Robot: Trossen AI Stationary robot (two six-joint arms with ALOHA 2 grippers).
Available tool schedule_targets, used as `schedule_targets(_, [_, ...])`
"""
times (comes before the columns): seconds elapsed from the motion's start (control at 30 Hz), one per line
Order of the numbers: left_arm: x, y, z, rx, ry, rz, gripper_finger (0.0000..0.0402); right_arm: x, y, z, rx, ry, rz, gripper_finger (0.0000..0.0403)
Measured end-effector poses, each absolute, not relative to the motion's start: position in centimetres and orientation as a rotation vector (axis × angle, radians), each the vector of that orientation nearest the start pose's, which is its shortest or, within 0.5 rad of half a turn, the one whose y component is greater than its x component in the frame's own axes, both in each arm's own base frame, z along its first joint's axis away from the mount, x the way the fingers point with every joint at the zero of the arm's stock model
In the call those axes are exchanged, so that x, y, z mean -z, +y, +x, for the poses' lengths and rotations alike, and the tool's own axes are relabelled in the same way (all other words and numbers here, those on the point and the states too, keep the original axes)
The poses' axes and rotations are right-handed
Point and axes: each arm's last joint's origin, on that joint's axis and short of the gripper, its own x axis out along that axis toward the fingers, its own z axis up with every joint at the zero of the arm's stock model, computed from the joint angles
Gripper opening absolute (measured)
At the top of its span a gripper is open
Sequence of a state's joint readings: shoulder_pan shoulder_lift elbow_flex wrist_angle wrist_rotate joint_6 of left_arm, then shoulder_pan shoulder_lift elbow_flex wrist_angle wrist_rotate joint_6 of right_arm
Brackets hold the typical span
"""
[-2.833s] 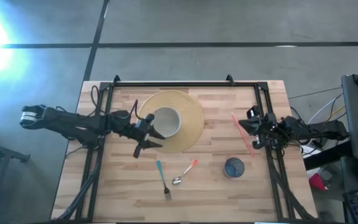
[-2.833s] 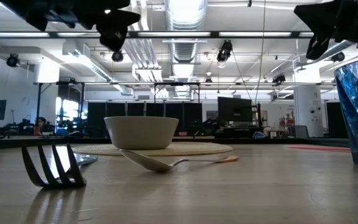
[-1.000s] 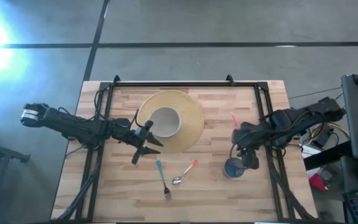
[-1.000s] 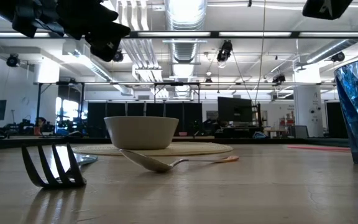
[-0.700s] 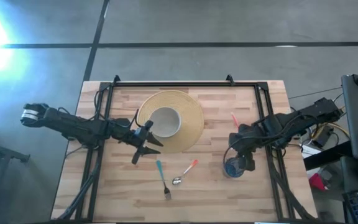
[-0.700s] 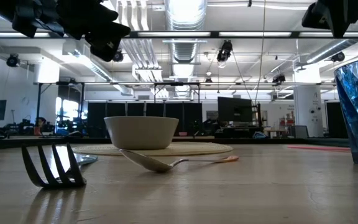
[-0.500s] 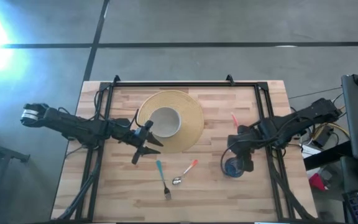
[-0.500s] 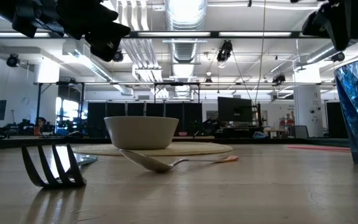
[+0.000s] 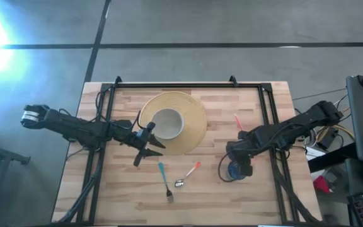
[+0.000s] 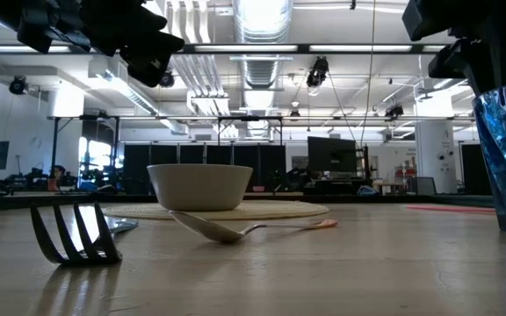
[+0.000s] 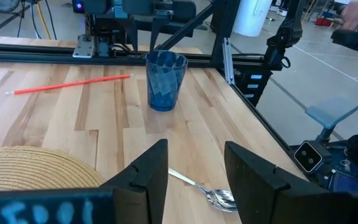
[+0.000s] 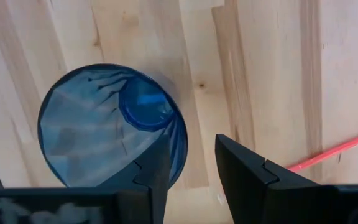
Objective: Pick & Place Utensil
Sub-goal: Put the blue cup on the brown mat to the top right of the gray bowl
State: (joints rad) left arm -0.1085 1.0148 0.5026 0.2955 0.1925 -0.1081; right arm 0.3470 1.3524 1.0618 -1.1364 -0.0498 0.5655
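A fork [image 9: 165, 183] with a teal handle and a spoon [image 9: 188, 174] with a pink handle lie flat on the wooden table, near its front edge. A blue cup [image 9: 234, 171] stands upright to their right. My right gripper [image 12: 191, 155] hangs open over the cup [image 12: 110, 124], pointing down. One finger is over the cup's rim [image 12: 180, 146] and the other is outside it, and they look clear of the cup. My left gripper [image 9: 147, 153] hovers open beside the bowl [image 9: 168, 123], above the table, far of the fork; its fingers [image 11: 148, 171] hold nothing.
The white bowl sits on a round woven mat [image 9: 191, 120] at the table's middle far side. A red straw [image 9: 238, 121] lies on the table beyond the cup. A black frame rail [image 9: 175, 84] runs round the table's edges.
My right gripper has gone toward the table's front edge, from beside the cup to above its rim, and has come down toward it. The cup, fork and spoon have not moved.
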Motion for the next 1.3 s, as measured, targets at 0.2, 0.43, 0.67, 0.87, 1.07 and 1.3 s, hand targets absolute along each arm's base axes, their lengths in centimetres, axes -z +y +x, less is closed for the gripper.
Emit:
schedule_targets(0.2, [-23.9,-2.9,21.6,0.288,0.233,-0.116,0.0149,-24.9,8.1,21.8,0.093,1.47,0.251,0.0141])
schedule_targets(0.43, [-23.9,-2.9,21.6,0.288,0.232,-0.116,0.0149,-23.8,8.1,22.0,0.105,1.496,0.247,0.0138])
schedule_targets(0.67, [-23.9,-2.9,21.6,0.288,0.234,-0.116,0.0149,-23.0,8.1,22.0,0.112,1.522,0.243,0.0089])
schedule_targets(0.87, [-23.9,-2.9,21.6,0.288,0.233,-0.116,0.0149,-23.1,8.2,21.9,0.094,1.531,0.268,0.0017])
schedule_targets(1.07, [-23.9,-2.9,21.6,0.286,0.233,-0.116,0.0149,-23.3,8.2,21.9,0.135,1.524,0.32,0.0013])
schedule_targets(1.3, [-23.9,-2.9,21.6,0.279,0.233,-0.111,0.0149,-23.4,8.2,21.9,0.158,1.542,0.413,0.0012])
